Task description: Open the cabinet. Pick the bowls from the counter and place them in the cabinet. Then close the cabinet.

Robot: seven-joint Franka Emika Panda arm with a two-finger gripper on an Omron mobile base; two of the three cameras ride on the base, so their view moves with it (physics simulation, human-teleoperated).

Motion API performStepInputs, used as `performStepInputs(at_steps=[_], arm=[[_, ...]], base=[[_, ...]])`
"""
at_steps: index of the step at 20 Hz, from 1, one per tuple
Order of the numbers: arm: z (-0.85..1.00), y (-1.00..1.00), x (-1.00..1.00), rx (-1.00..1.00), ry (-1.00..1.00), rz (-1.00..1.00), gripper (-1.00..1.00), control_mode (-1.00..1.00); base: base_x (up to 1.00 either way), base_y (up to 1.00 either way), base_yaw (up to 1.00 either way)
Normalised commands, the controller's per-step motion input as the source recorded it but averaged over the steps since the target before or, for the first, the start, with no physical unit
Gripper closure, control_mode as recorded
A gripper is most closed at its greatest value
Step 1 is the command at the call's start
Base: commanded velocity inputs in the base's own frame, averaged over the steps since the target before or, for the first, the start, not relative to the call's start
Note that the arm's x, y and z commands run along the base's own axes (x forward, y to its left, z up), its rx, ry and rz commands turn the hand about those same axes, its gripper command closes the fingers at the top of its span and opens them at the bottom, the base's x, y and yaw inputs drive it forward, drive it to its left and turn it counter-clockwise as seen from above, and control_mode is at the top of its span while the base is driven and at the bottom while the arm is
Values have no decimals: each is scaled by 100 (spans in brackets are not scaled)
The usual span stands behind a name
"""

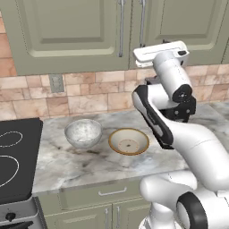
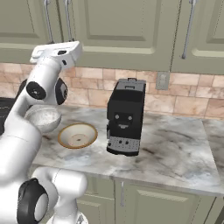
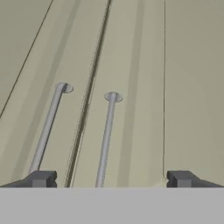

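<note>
Two handles (image 3: 106, 135) of the shut cabinet (image 3: 144, 87) lie just ahead of the gripper (image 3: 109, 178), its jaws spread wide, holding nothing. Two bowls (image 1: 83, 133) sit side by side on the counter (image 1: 89, 165) below.

White arm raised, hand turned up, jaws wide apart

The white jointed robot arm (image 1: 179, 138) climbs from its base, bends at a dark-trimmed elbow and lifts its forearm steeply, so the flat white hand sits at the top of the reach, seen in both base views. In the hand view, the two-finger dark-tipped gripper (image 3: 110, 178) has its fingertips (image 3: 40, 178) spread far apart, with nothing held between them.
</note>
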Motion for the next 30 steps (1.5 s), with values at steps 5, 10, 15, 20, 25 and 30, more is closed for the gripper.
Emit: performStepInputs(at_steps=[5,10,15,20,25,30], arm=[[0,2,63,0,6,0,-100,-100],[0,1,63,0,6,0,-100,-100],[0,9,66,0,5,0,-100,-100],[0,15,68,0,3,-1,-100,-100],[0,12,63,0,4,0,100,-100],[0,6,43,0,9,-1,100,-100]], base=[[0,0,0],[0,0,0],[0,0,0],[0,0,0],[0,0,0],[0,0,0]])
